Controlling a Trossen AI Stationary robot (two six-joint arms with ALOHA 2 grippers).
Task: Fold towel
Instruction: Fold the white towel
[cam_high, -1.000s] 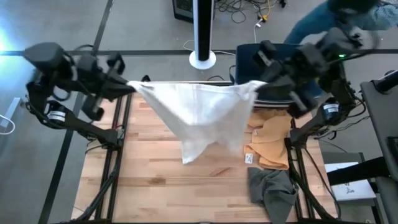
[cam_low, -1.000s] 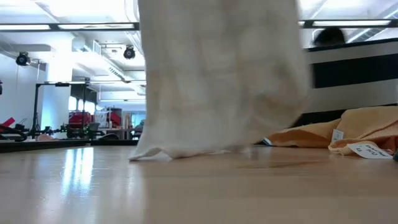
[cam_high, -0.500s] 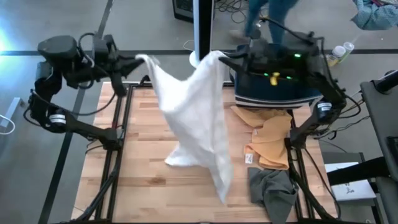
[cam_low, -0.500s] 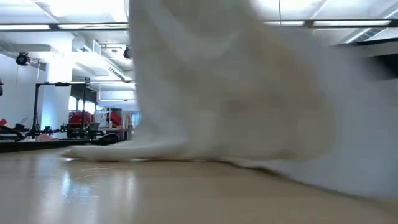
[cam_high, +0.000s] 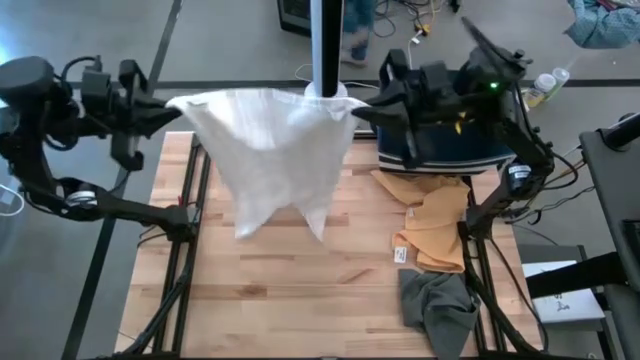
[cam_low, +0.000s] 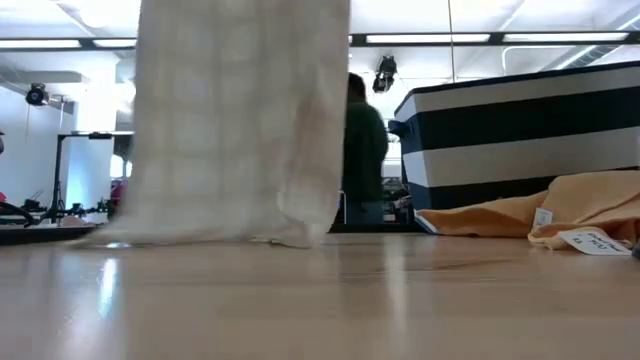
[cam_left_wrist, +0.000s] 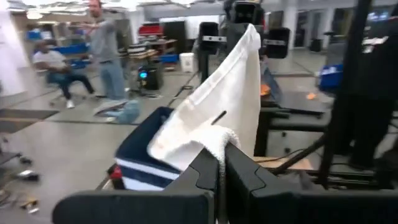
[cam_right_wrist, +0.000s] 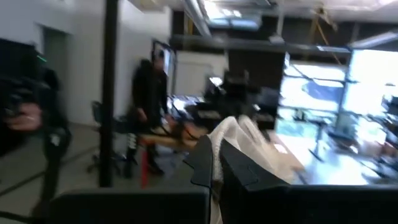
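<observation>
A white towel (cam_high: 270, 150) hangs spread between my two grippers over the far left part of the wooden table (cam_high: 300, 300). My left gripper (cam_high: 168, 108) is shut on its left top corner, and my right gripper (cam_high: 362, 108) is shut on its right top corner. The top edge sags a little between them. In the low view the towel (cam_low: 240, 120) hangs straight down, and its lower edge (cam_low: 200, 238) reaches the table top. My left gripper pinches the towel's top left corner (cam_left_wrist: 219, 142) between its two fingers, coming level from the table's left. The cloth runs away from the fingers toward the other arm and hangs below. My right gripper pinches the towel's top right corner (cam_right_wrist: 236, 134) between its two fingers, coming roughly level from the table's right. The cloth bunches at the fingertips and hangs below them.
A navy and white striped bin (cam_high: 445, 150) stands at the far right. An orange cloth (cam_high: 435, 225) and a grey cloth (cam_high: 435, 305) lie along the right side. A white pole base (cam_high: 325, 95) stands behind the table. A person (cam_low: 365, 150) stands in the room beyond.
Both grippers have gone toward the table's far edge and its left, staying shut on the corners. The towel's lower part swung out toward the near edge, then fell back. It now hangs spread and straight, farther left than before.
</observation>
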